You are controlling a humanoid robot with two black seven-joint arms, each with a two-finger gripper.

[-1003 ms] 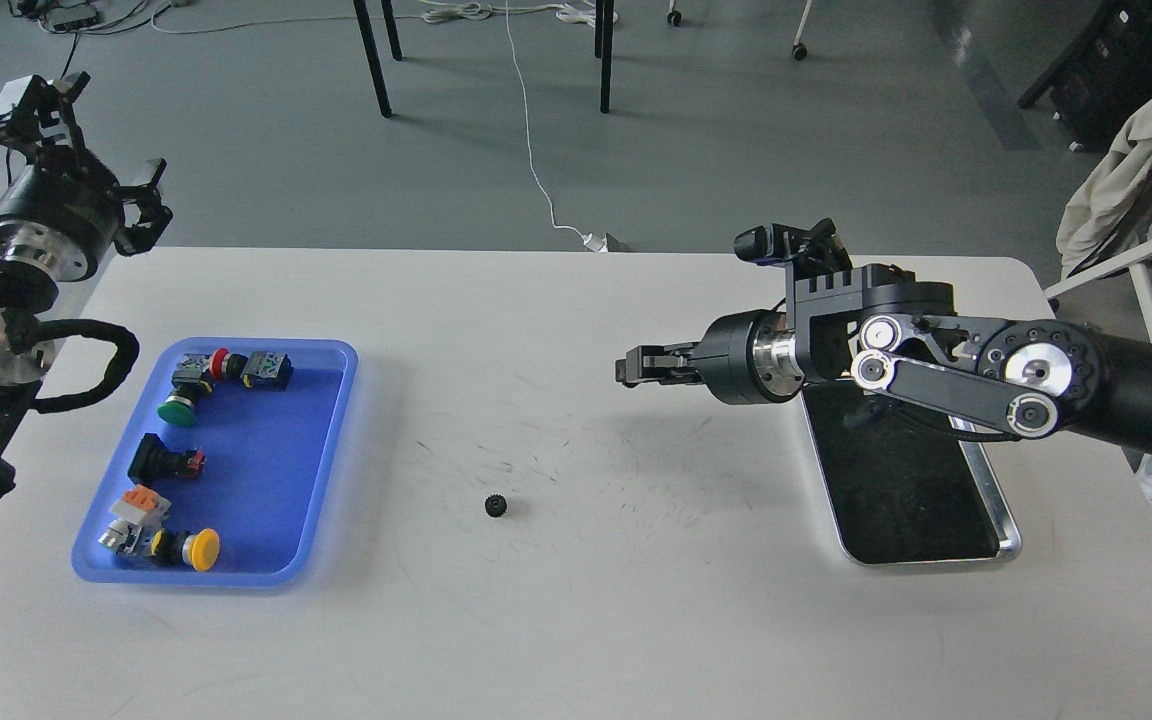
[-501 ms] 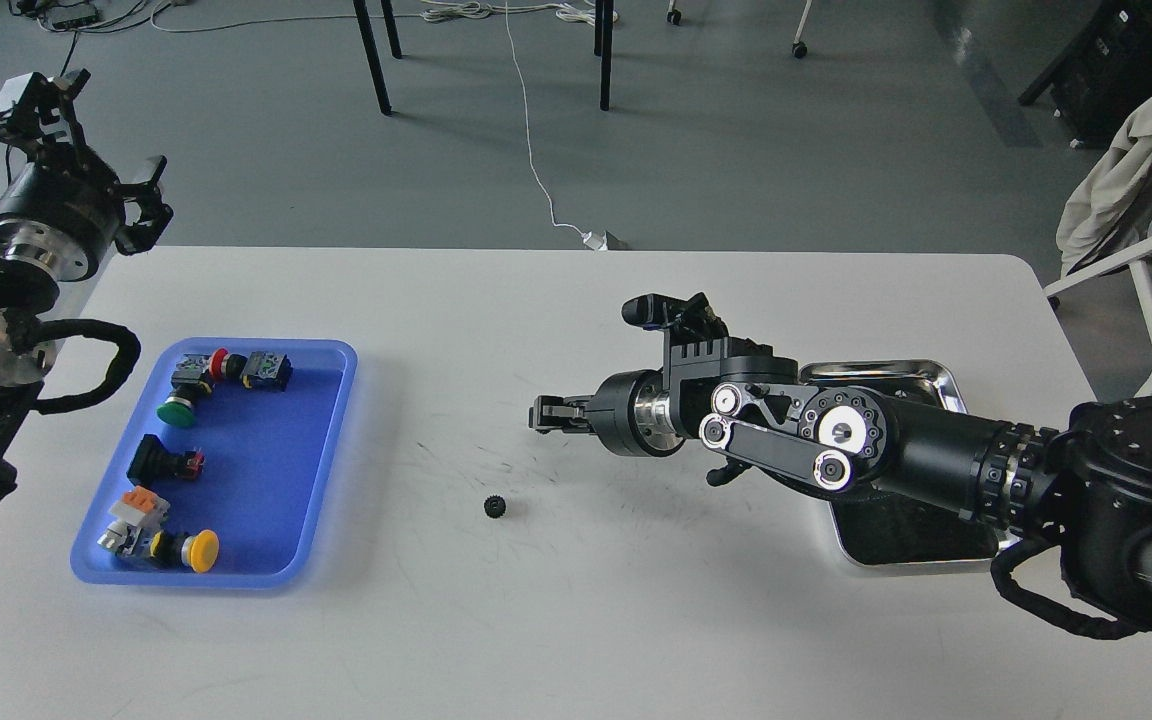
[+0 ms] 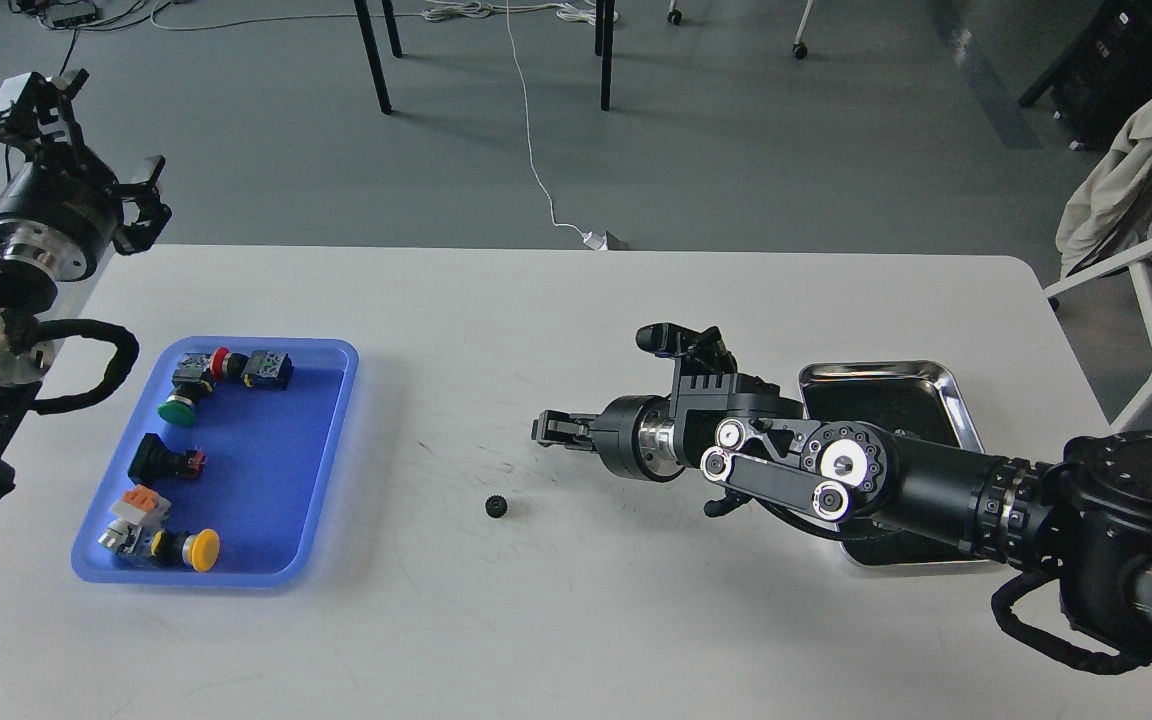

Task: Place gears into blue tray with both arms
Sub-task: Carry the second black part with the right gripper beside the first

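Note:
One small black gear [image 3: 496, 506] lies alone on the white table, near the middle. The blue tray [image 3: 338, 440] sits at the left and holds several push-button switches; I see no gear in it. My right gripper [image 3: 540, 431] points left, a short way right of the gear and above it, not touching it. Its fingers are seen side-on and dark, so they cannot be told apart. My left gripper [image 3: 158, 194] is raised past the table's far left corner, behind the blue tray, with its fingers spread and nothing between them.
A shiny silver tray [image 3: 948, 386] lies at the right, partly under my right arm. The table's far edge runs behind my right gripper. Chair and table legs and a white cable are on the floor beyond; a chair with cloth stands at the far right.
My right arm has swung left and down from above the silver tray toward the gear, uncovering the tray's far end. The left arm and the gear have stayed put.

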